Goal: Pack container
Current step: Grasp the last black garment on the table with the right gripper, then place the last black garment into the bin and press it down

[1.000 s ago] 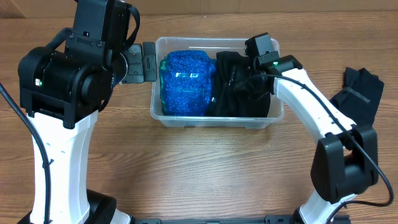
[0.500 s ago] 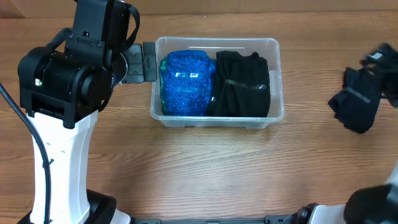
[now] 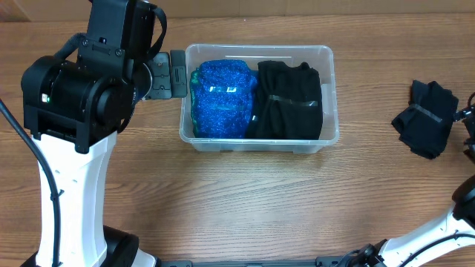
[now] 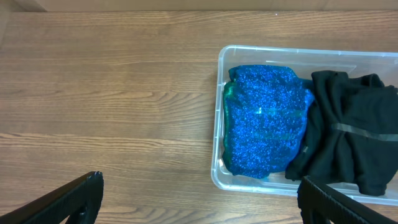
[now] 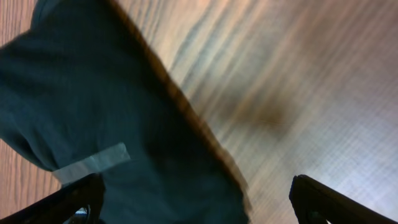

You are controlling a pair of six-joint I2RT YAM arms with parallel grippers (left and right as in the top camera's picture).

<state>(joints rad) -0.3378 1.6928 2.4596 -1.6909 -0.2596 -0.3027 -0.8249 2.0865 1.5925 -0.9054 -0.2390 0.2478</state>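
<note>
The clear plastic container stands at the middle back of the table. It holds a blue glittery bundle on the left and a folded black garment on the right. Another black garment lies loose on the table at the far right. My left gripper is open and empty, just left of the container. The left wrist view shows the container and the blue bundle ahead of the open jaws. My right gripper is open, close above the loose black garment, blurred.
The table is bare wood in front of the container and to its left. The left arm's big black body stands over the table's left side. The right arm shows only at the right edge.
My right arm has swung out of the container to the far right, over the loose black garment. The left arm and the container's contents have not moved.
</note>
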